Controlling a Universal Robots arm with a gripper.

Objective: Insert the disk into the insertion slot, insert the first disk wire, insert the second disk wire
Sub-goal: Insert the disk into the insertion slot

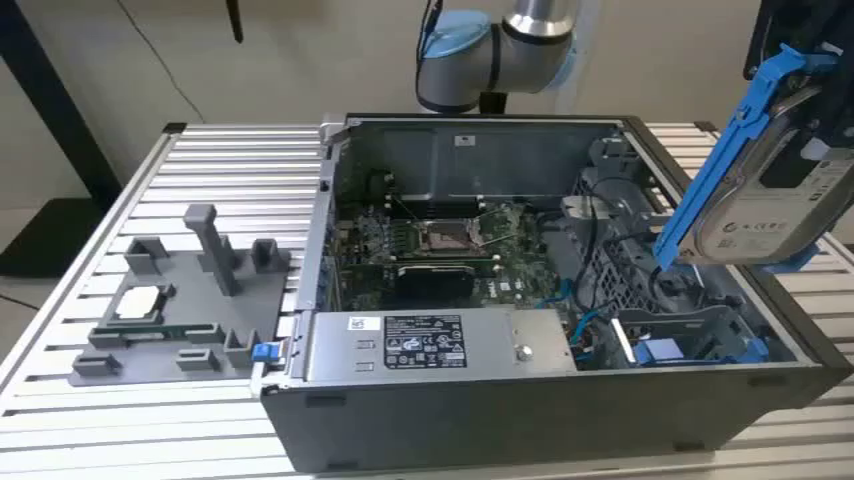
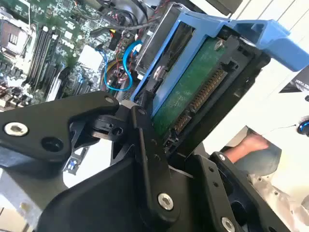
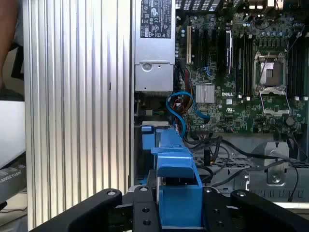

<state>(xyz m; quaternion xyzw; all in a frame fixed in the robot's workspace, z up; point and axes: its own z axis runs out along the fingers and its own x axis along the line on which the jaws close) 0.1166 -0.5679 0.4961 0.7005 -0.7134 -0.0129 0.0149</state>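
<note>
Aloft — disk (image 1: pixel 763 200) tilted in jaws | well clear of insertion slot (image 1: pixel 683 335)

Claw (image 3: pixel 178 210) aloft, fingers (image 2: pixel 147 145) clamped on disk (image 1: pixel 781 200); arm joint (image 1: pixel 501 45) raised behind.

The computer case (image 1: pixel 534 420) is shaded inside; strong glare is seen on the tabletop (image 3: pixel 77 96) in the first wrist view.

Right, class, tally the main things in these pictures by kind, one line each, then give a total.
Hard drive: 1
Gripper, shut on the hard drive: 1
Computer case: 1
Power-supply box: 1
Grey parts stand: 1
Total: 5
</note>
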